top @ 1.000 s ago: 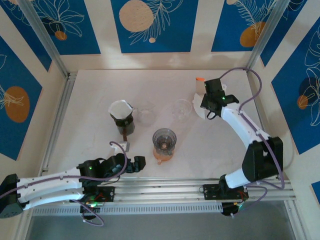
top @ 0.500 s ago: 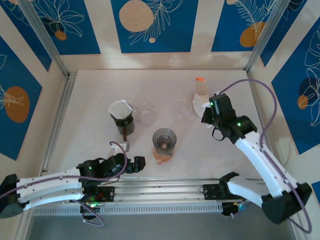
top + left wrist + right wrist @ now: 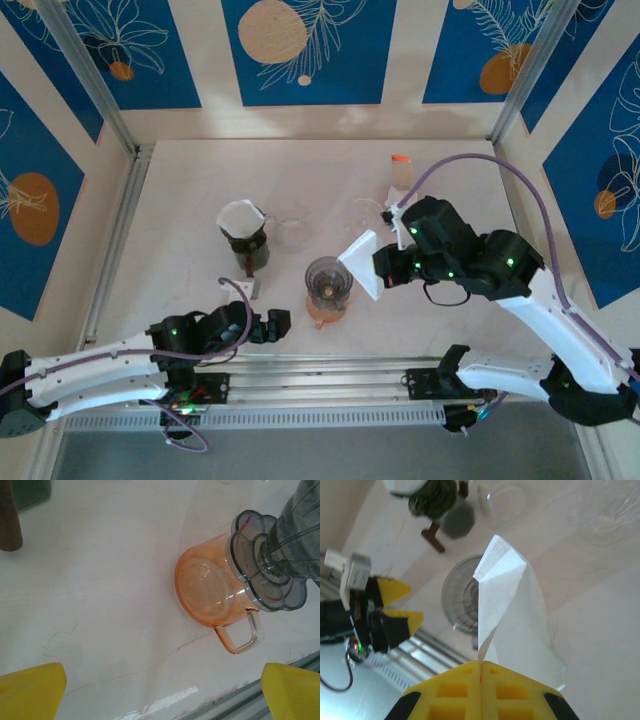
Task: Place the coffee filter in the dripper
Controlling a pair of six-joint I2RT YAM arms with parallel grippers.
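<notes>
Filter: white paper filter (image 3: 362, 265), folded flat, lifted clear of the table (image 3: 180, 200) and hanging just right of the dripper.
Right jaws: closed on one edge of the filter; in the wrist view the yellow fingers (image 3: 450, 687) meet and the paper fans out from between them.
Left jaws: spread wide and gripping nothing, low over the table's near edge; the yellow fingertips (image 3: 30, 690) frame the cup from the side.
Dripper: grey dripper (image 3: 328, 278) seated on an orange cup (image 3: 328, 315) at mid-table. I see no paper inside it.
Key relation: the dripper lies to the left of the right jaws and slightly nearer the bases, just past the filter's free end. In the right wrist view the paper's crimped corner overlaps the dripper's rim.
Long axis: the filter runs from the pinched edge out toward the dripper, so its free end leads.
Nearer arm: the right arm (image 3: 560, 300), which carries the filter, is the better placed. The left jaws sit beside the cup, apart from it.
Step, as I judge it: carrying the filter over the dripper; it is not yet seated.
Next move calls for: centring over the mouth, then lowering.
Risk: the flat fold may catch the rim and lie across it instead of dropping in.
Elsewhere: a dark brewer (image 3: 245, 240) with white paper in it stands well left.
</notes>
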